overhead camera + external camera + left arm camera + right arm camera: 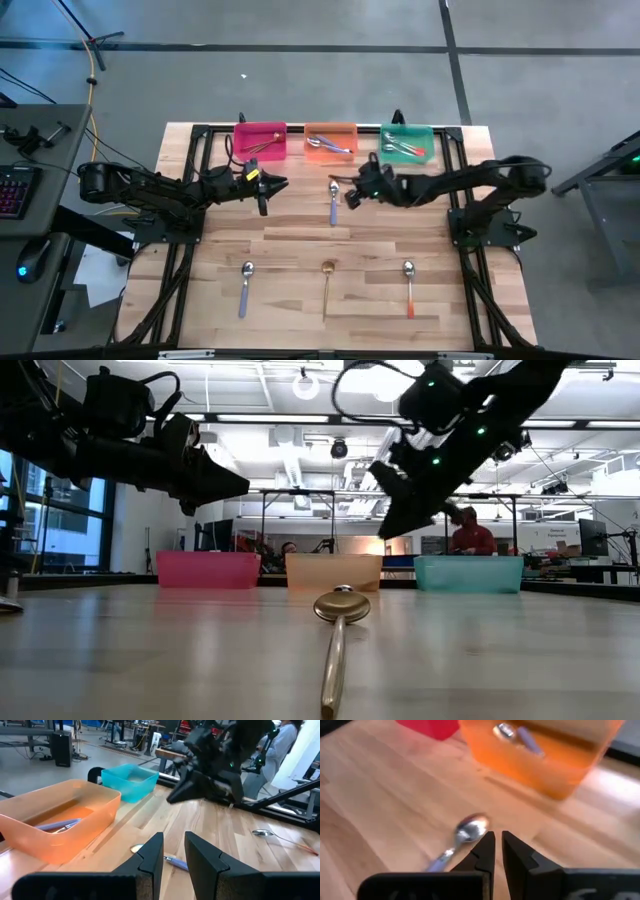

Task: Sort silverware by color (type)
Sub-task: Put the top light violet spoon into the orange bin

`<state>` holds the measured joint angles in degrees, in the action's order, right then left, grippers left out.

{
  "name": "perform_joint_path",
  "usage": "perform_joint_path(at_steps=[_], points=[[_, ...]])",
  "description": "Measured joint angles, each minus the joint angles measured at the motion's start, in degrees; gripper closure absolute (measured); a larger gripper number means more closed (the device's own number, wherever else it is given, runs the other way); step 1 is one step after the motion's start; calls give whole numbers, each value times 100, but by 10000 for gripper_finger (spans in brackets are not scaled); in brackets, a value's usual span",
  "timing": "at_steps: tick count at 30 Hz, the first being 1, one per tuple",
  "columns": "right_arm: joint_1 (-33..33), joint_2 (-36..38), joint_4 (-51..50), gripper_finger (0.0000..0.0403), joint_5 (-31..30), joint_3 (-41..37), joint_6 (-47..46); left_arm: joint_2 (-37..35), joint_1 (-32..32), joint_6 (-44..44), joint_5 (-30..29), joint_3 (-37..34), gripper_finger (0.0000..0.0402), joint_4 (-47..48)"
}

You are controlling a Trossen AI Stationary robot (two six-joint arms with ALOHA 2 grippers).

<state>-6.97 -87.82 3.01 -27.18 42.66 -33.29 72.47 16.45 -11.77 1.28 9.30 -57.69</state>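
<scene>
A purple-handled spoon lies flat on the table in front of the orange bin. It also shows in the right wrist view and the left wrist view. My right gripper hovers just right of its bowl, raised above the table, its fingers almost together and empty. My left gripper hovers to the spoon's left, open by a narrow gap and empty. Another purple-handled spoon, a gold spoon and an orange-handled spoon lie flat near the near edge.
The pink bin holds gold spoons, the orange bin holds purple-handled spoons, and the green bin holds orange-handled spoons, all along the far edge. Bare wood lies between the grippers and the near row of spoons. A person in red is in the room behind.
</scene>
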Motion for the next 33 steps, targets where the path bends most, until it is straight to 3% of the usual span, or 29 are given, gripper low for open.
perform_joint_path(at_steps=[4,12,17,26,33], points=[[138,-684,59,370,-101,376,-358,0,0,-1,-1,0,330,1],[141,-1837,-90,274,-105,1255,-1047,0,0,0,-2,0,330,10],[136,-2315,-490,246,120,1701,-1321,0,-2,0,0,0,330,78],[112,-2616,-1012,265,127,2037,-1470,0,0,93,-2,0,330,131],[88,-2722,-965,316,79,2046,-1267,0,0,96,-2,0,330,157]])
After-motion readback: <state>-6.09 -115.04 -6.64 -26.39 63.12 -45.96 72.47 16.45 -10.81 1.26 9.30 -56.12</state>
